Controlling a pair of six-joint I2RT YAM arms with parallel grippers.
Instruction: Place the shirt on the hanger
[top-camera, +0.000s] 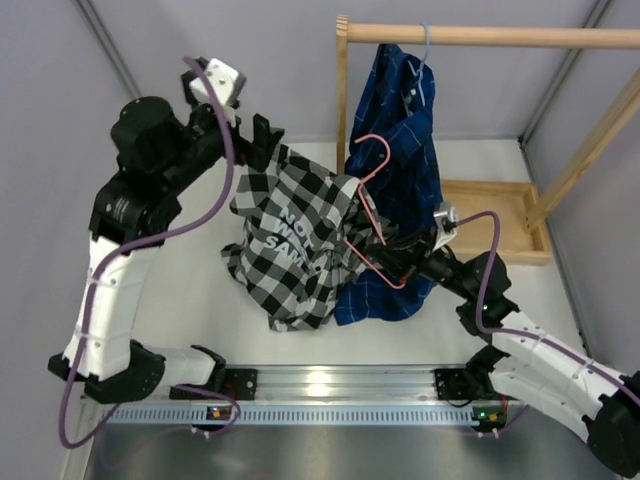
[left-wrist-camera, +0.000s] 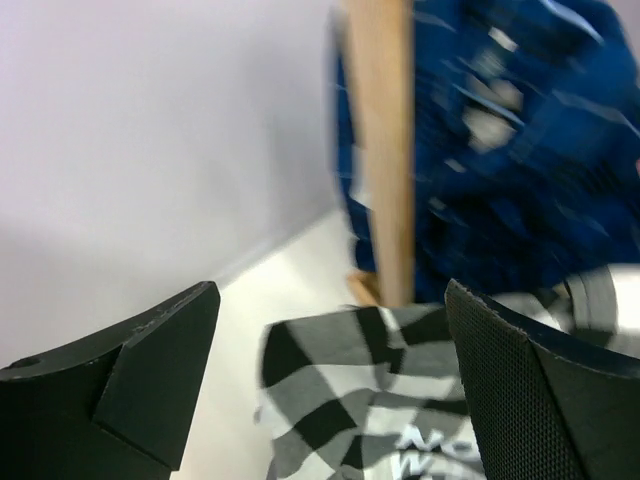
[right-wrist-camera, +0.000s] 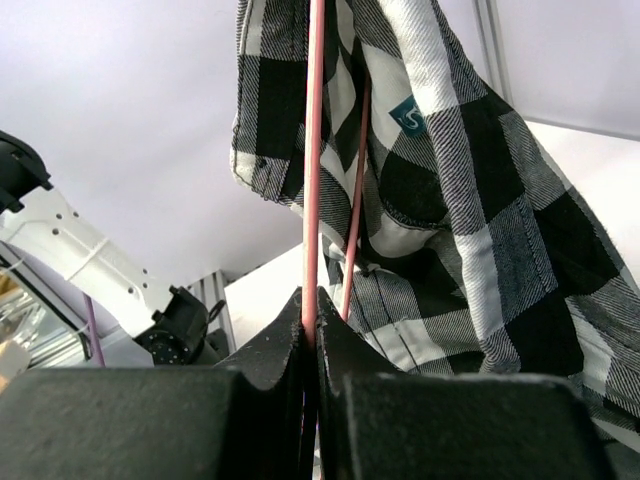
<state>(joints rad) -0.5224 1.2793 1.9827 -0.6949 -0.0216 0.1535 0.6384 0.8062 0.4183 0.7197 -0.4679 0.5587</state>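
The black-and-white check shirt (top-camera: 290, 235) is draped in a bunch over one side of the pink wire hanger (top-camera: 372, 165), held up above the table. My right gripper (top-camera: 388, 262) is shut on the hanger's upper, sloping wire. In the right wrist view its jaws (right-wrist-camera: 310, 320) pinch the pink wire (right-wrist-camera: 313, 150), with the shirt (right-wrist-camera: 460, 200) hanging off it. My left gripper (top-camera: 262, 140) is raised at the shirt's top left edge. In the left wrist view it (left-wrist-camera: 330, 370) is wide open, and the shirt (left-wrist-camera: 360, 390) lies beyond the fingers (left-wrist-camera: 150, 370), ungripped.
A wooden rack stands at the back right, with its rail (top-camera: 480, 35), post (top-camera: 342, 90) and base tray (top-camera: 500, 215). A dark blue plaid shirt (top-camera: 410, 140) hangs from it on a light blue hanger (top-camera: 425, 55), right behind the pink hanger. A metal rail (top-camera: 330, 385) runs along the near edge.
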